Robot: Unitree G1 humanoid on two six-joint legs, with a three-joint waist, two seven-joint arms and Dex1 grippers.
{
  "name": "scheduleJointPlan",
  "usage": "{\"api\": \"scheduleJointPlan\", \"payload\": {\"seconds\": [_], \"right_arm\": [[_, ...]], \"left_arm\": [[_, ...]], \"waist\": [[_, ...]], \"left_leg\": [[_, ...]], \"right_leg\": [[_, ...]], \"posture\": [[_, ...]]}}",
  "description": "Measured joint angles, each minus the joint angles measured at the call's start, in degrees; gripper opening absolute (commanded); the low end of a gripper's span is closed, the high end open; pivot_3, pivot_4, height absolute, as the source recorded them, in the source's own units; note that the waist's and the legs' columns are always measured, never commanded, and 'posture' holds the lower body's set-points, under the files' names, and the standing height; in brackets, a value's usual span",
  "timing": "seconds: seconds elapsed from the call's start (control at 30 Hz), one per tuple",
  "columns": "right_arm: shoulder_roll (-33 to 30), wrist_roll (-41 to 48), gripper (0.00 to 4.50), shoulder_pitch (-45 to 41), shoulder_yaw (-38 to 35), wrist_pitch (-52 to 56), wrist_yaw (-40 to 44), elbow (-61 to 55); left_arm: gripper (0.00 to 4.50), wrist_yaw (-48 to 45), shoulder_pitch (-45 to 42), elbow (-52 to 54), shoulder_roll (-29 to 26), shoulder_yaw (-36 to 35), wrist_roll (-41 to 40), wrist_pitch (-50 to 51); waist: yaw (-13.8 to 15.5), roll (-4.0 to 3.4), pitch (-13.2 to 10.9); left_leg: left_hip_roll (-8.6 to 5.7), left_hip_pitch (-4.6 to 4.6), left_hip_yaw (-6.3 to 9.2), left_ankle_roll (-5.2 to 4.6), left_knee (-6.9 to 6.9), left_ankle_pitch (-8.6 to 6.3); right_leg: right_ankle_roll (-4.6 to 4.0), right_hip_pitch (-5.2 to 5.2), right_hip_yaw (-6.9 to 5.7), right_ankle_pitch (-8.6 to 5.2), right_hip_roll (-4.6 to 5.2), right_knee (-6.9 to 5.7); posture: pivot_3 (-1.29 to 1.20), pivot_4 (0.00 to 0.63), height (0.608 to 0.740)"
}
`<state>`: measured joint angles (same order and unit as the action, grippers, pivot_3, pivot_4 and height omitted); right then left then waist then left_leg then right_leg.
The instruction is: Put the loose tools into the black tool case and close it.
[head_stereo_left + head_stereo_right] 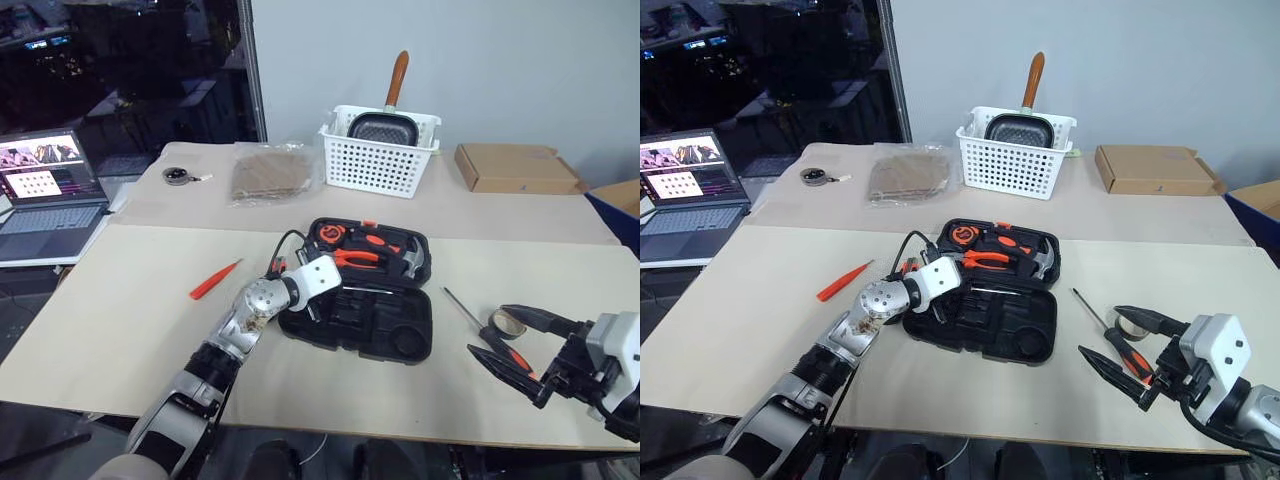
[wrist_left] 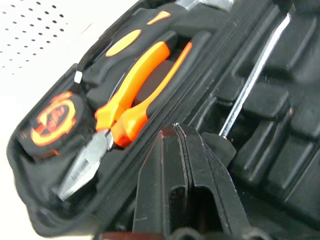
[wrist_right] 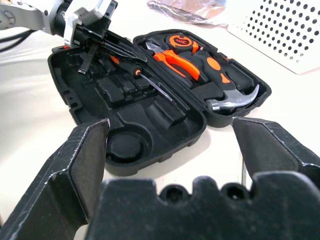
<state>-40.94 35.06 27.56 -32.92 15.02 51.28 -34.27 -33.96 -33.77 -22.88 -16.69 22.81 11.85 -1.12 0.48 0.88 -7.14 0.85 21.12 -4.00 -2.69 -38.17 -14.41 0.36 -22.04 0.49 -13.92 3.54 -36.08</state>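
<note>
The left claw (image 1: 312, 300) reaches forward, tilted slightly down, clenched beside a screwdriver (image 3: 150, 82) inside the open black tool case (image 1: 400, 345) at worktop (image 1: 140, 330) centre. At four o'clock, the right claw (image 1: 520, 340) hovers, fingers spread wide.

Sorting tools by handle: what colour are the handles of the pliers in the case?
Orange, the pliers lying in the black tool case; clearest in the left wrist view.

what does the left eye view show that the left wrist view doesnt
Left eye view alone: the thin red screwdriver lying on the table, the open right gripper. Left wrist view alone: a close look at the shut left gripper over the case. Both: the open black moulded-plastic tool case with orange-handled pliers inside.
</note>
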Motion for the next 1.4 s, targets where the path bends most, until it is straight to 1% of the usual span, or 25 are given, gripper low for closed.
{"api": "scheduleJointPlan", "payload": {"seconds": [0.23, 0.33, 0.37, 0.43, 0.47, 0.5, 0.53, 0.57, 0.6, 0.63, 0.73, 0.77, 0.8, 0.87, 0.9, 0.97, 1.0, 1.03, 1.23, 1.4], "right_arm": [[-0.9, -0.1, 4.50, -0.4, 0.1, 1.8, -0.3, 0.2], [-1.5, -0.5, 4.50, -1.3, 0.4, 3.1, -1.0, 0.8], [-1.6, -0.6, 4.50, -1.5, 0.4, 3.6, -1.4, 1.1], [-1.8, -0.9, 4.50, -1.9, 0.6, 5.1, -2.1, 1.9], [-1.9, -1.2, 4.50, -2.3, 0.7, 5.9, -2.7, 2.3], [-1.9, -1.3, 4.50, -2.4, 0.7, 6.1, -3.0, 2.4], [-2.3, -1.5, 4.50, -2.8, 0.8, 6.8, -3.5, 2.6], [-2.7, -1.9, 4.50, -3.0, 0.8, 7.7, -4.0, 2.9], [-3.6, -2.4, 4.50, -3.2, 0.9, 9.2, -4.5, 3.6], [-4.4, -2.5, 4.50, -3.4, 0.9, 10.5, -5.1, 3.8], [-7.6, -6.0, 4.50, -3.7, 2.1, 13.5, -6.9, 4.2], [-8.4, -7.8, 4.50, -3.7, 2.9, 14.0, -7.7, 4.2], [-9.1, -8.7, 4.50, -4.2, 3.6, 15.3, -8.3, 4.5], [-11.6, -8.6, 4.50, -6.2, 5.5, 20.3, -8.2, 6.0], [-12.3, -8.4, 4.50, -7.3, 6.3, 22.6, -8.2, 7.1], [-13.5, -8.4, 4.50, -9.2, 7.8, 26.2, -8.2, 9.2], [-14.0, -8.4, 4.50, -9.8, 8.1, 27.5, -8.1, 10.1], [-14.7, -8.5, 4.50, -10.7, 9.0, 28.9, -8.0, 11.3], [-16.0, -9.2, 4.50, -13.9, 11.6, 32.4, -7.4, 16.2], [-17.5, -10.1, 4.50, -16.2, 13.5, 33.9, -6.6, 17.5]], "left_arm": [[0.04, 0.5, -0.5, -3.2, -0.7, 0.9, 1.6, -4.7], [0.04, -0.5, 0.5, -3.4, -0.6, -0.8, -0.2, -5.9], [0.04, -1.4, 1.3, -3.2, -0.1, -2.1, -2.1, -5.5], [0.04, -4.8, 4.4, -0.4, 2.3, -7.5, -10.6, -1.3], [0.04, -7.0, 5.8, 2.5, 2.8, -9.9, -15.6, 2.2], [0.04, -7.8, 6.2, 3.6, 2.7, -10.6, -17.1, 3.5], [0.04, -10.3, 7.5, 7.4, 2.0, -12.4, -22.0, 8.6], [0.28, -12.7, 8.7, 12.0, 0.7, -13.9, -26.5, 13.0], [0.59, -15.0, 9.4, 17.0, -1.1, -15.5, -31.4, 17.4], [0.75, -16.8, 9.5, 20.5, -2.7, -16.3, -34.4, 20.3], [1.71, -21.4, 10.2, 31.1, -8.2, -18.1, -41.9, 28.1], [1.92, -22.3, 10.5, 33.7, -9.5, -18.2, -43.7, 30.0], [2.40, -23.3, 11.1, 35.8, -10.7, -18.2, -45.0, 31.6], [3.14, -25.7, 12.5, 40.0, -15.0, -17.9, -47.4, 35.1], [3.36, -26.4, 12.6, 41.3, -16.5, -18.0, -48.1, 36.2], [4.17, -27.4, 12.9, 43.8, -19.1, -18.4, -49.3, 37.7], [4.48, -27.7, 13.1, 44.9, -20.1, -18.5, -50.0, 38.1], [4.48, -28.1, 13.4, 46.4, -21.3, -18.7, -50.4, 38.8], [4.48, -28.7, 13.4, 51.4, -24.0, -19.3, -54.5, 41.6], [4.48, -28.3, 12.0, 53.6, -24.8, -19.6, -57.2, 43.7]], "waist": [[-0.3, -0.10, 0.5], [-0.4, -0.08, 0.5], [-0.5, -0.09, 0.5], [-0.6, -0.08, 0.5], [-0.6, -0.03, 0.5], [-0.6, -0.02, 0.5], [-0.6, -0.10, 0.5], [-0.6, -0.20, 0.5], [-0.6, -0.08, 0.4], [-0.5, -0.04, 0.4], [-0.3, -0.06, 0.3], [-0.2, -0.05, 0.3], [0.0, -0.04, 0.3], [0.0, 0.02, 0.3], [0.1, 0.07, 0.2], [0.2, 0.11, 0.2], [0.3, 0.09, 0.2], [0.3, 0.11, 0.2], [0.1, 0.13, 0.1], [0.1, 0.24, 0.0]], "left_leg": [[0.01, -0.09, -0.05, 0.04, 0.08, -0.02], [0.01, -0.05, -0.09, -0.01, 0.12, 0.01], [0.02, -0.03, -0.10, -0.01, 0.15, 0.01], [0.04, 0.01, -0.12, -0.02, 0.19, 0.01], [0.03, 0.19, -0.14, -0.02, 0.19, 0.02], [0.03, 0.36, -0.16, -0.03, 0.19, 0.02], [-0.02, 0.77, -0.18, -0.03, 0.19, 0.02], [-0.01, 1.00, -0.19, -0.03, 0.19, 0.02], [-0.02, 1.13, -0.16, -0.03, 0.19, 0.02], [-0.03, 1.19, -0.14, -0.04, 0.19, 0.00], [-0.18, 1.19, -0.19, -0.17, 0.19, -0.12], [-0.21, 1.18, -0.19, -0.19, 0.19, -0.13], [-0.26, 1.17, -0.18, -0.21, 0.18, -0.15], [-0.30, 1.14, -0.23, -0.24, 0.18, -0.16], [-0.29, 1.11, -0.22, -0.24, 0.18, -0.16], [-0.29, 1.06, -0.21, -0.24, 0.18, -0.16], [-0.29, 1.06, -0.20, -0.24, 0.18, -0.16], [-0.27, 1.05, -0.21, -0.24, 0.18, -0.16], [-0.27, 1.07, -0.21, -0.27, 0.18, -0.18], [-0.26, 0.99, -0.20, -0.27, 0.18, -0.18]], "right_leg": [[0.06, -0.04, 0.14, 0.06, -0.06, -0.02], [0.07, -0.12, 0.19, 0.06, -0.07, -0.02], [0.06, -0.16, 0.22, 0.06, -0.07, -0.01], [0.03, -0.37, 0.22, 0.03, -0.04, 0.02], [0.04, -0.61, 0.22, 0.01, -0.04, 0.03], [0.03, -0.79, 0.24, 0.02, -0.06, 0.01], [-0.03, -1.17, 0.24, 0.05, -0.13, -0.03], [-0.28, -1.36, 0.27, 0.20, -0.13, -0.03], [-0.36, -1.45, 0.21, 0.25, -0.19, -0.02], [-0.35, -1.49, 0.18, 0.25, -0.23, -0.01], [-0.17, -1.45, 0.22, 0.14, -0.17, 0.03], [-0.14, -1.41, 0.21, 0.12, -0.14, 0.08], [-0.07, -1.37, 0.21, 0.08, -0.12, 0.12], [-0.02, -1.33, 0.23, 0.07, -0.11, 0.19], [-0.02, -1.30, 0.23, 0.07, -0.11, 0.21], [0.00, -1.25, 0.22, 0.06, -0.11, 0.23], [0.02, -1.25, 0.22, 0.04, -0.11, 0.22], [0.02, -1.24, 0.22, 0.04, -0.13, 0.22], [0.02, -1.25, 0.24, 0.02, -0.15, 0.24], [0.20, -1.16, 0.23, -0.08, -0.18, 0.24]], "posture": [[0.00, 0.150, 0.740], [0.00, 0.150, 0.740], [0.00, 0.150, 0.740], [0.00, 0.150, 0.740], [0.00, 0.150, 0.740], [0.00, 0.150, 0.740], [0.00, 0.150, 0.740], [0.00, 0.150, 0.740], [0.00, 0.150, 0.740], [0.00, 0.150, 0.740], [0.00, 0.150, 0.740], [0.00, 0.150, 0.740], [0.00, 0.150, 0.740], [0.00, 0.150, 0.740], [0.00, 0.150, 0.740], [0.00, 0.150, 0.740], [0.00, 0.150, 0.740], [0.00, 0.150, 0.740], [0.00, 0.150, 0.740], [0.00, 0.150, 0.740]]}}
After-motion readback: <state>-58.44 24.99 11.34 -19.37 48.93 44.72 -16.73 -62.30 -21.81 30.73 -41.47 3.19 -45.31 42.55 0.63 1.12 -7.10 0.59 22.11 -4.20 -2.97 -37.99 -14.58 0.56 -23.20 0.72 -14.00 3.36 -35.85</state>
